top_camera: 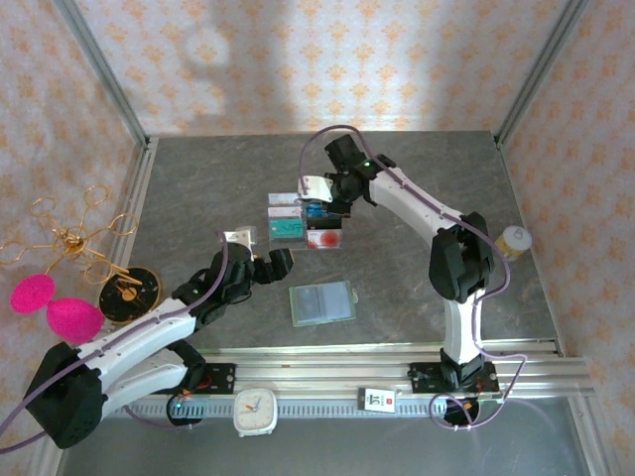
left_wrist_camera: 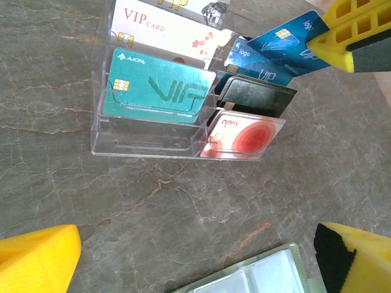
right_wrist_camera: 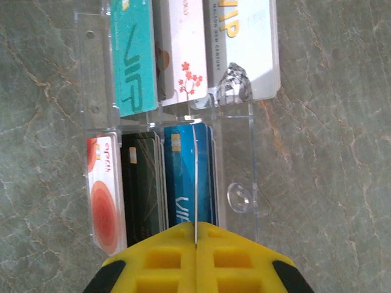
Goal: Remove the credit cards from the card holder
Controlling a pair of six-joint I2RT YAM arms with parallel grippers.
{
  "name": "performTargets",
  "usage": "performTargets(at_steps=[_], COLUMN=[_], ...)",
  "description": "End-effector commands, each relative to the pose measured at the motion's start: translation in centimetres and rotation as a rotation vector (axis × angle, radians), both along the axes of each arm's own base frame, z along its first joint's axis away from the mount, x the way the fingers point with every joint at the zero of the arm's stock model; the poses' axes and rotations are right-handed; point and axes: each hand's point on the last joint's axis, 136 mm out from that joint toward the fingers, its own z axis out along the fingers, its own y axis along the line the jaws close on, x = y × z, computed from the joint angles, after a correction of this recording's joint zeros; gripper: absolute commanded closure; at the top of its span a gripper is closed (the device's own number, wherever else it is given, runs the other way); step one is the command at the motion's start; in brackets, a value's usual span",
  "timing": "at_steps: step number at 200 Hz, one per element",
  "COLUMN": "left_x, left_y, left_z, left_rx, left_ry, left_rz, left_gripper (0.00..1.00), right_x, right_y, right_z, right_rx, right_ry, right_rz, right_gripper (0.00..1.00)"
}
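Grey marbled tabletop (top_camera: 198, 188), patterned wallpaper walls behind, alu rail along near edge.

Clear acrylic card rack (left_wrist_camera: 101, 131) sits mid-table. L column: teal VIP card (left_wrist_camera: 159, 85) in front, white VIP card (left_wrist_camera: 153, 24) behind. R column: red-and-white card (left_wrist_camera: 244, 134) in front, dark card (left_wrist_camera: 256, 97) in the middle, blue cards (left_wrist_camera: 253, 64) at the back.

R gripper (right_wrist_camera: 195, 232): jaws clamped edge-on on a blue credit card (left_wrist_camera: 287, 33), directly over the rack's back-R slot. Card is tilted in L wrist view w/ its lower end at the other blue cards; can't tell if it reaches into the slot or rests on the slot floor.

L gripper (top_camera: 280, 261): jaws spread wide, nothing between the fingers, hanging over bare table just near side of the rack, pointing at it.

Card holder (top_camera: 322, 302): green wallet lying open and flat on the table, clear pockets up, near side of the rack and between the two arms. Apart from both grippers; its far edge shows at the bottom of L wrist view.

Round white clock (top_camera: 256, 412) on near rail; small yellow-lidded jar (top_camera: 514, 241) at R edge
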Motion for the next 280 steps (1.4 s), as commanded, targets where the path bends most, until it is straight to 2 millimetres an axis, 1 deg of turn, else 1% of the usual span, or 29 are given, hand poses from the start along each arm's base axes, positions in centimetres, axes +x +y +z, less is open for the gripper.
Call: performTargets(at_steps=[1, 19, 37, 108, 154, 164, 175, 180, 185, 193, 206, 214, 232, 257, 280], left_x=[0.3, 0.3, 0.4, 0.4, 0.4, 0.4, 0.4, 0.3, 0.3, 0.4, 0.4, 0.4, 0.4, 0.3, 0.1], left_y=[0.0, 0.0, -0.1, -0.2, -0.1, -0.2, -0.3, -0.3, -0.4, -0.4, -0.4, -0.4, -0.3, -0.1, -0.1], left_z=[0.4, 0.5, 0.5, 0.2, 0.3, 0.3, 0.4, 0.3, 0.4, 0.4, 0.5, 0.7, 1.4, 2.2, 3.1], left_rx=[0.0, -0.003, -0.007, -0.022, -0.029, -0.032, -0.036, -0.038, -0.04, -0.042, -0.046, -0.052, -0.066, -0.104, -0.154], left_ry=[-0.003, -0.004, -0.003, 0.0, 0.0, -0.003, -0.005, -0.005, -0.006, -0.006, -0.011, -0.015, -0.037, -0.067, -0.104], left_rz=[-0.008, -0.009, -0.009, -0.014, -0.014, -0.02, -0.025, -0.029, -0.03, -0.027, -0.029, -0.027, -0.019, -0.002, 0.001], left_gripper=[0.01, 0.01, 0.01, 0.01, 0.01, 0.01, 0.01, 0.01, 0.01, 0.01, 0.01, 0.01, 0.01, 0.01, 0.01], right_x=[1.1, 1.4, 1.3, 0.2, 0.9, 1.3, 1.7, 1.8, 2.0, 2.3, 3.1, 3.2, 3.0, 1.5, 0.7], right_y=[-0.3, -0.2, -0.2, -0.6, -0.4, -0.2, 0.1, 0.3, 0.5, 0.9, 1.6, 2.0, 3.0, 4.6, 5.9], right_z=[-0.3, -0.4, -0.6, -2.3, -2.7, -2.6, -2.3, -2.0, -1.6, -0.9, 0.9, 1.9, 4.7, 8.8, 11.6], right_rx=[-0.02, -0.017, -0.016, -0.048, -0.044, -0.035, -0.02, -0.01, 0.006, 0.036, 0.102, 0.138, 0.233, 0.393, 0.583], right_ry=[-0.04, -0.046, -0.038, -0.004, -0.022, -0.038, -0.056, -0.063, -0.067, -0.078, -0.103, -0.103, -0.105, -0.059, 0.025], right_rz=[-0.014, -0.026, -0.021, -0.01, -0.036, -0.049, -0.063, -0.069, -0.078, -0.092, -0.13, -0.138, -0.146, -0.152, -0.224], right_gripper=[1.0, 1.0, 1.0, 1.0, 1.0, 0.94, 0.83, 0.76, 0.72, 0.68, 0.63, 0.62, 0.59, 0.56, 0.55])
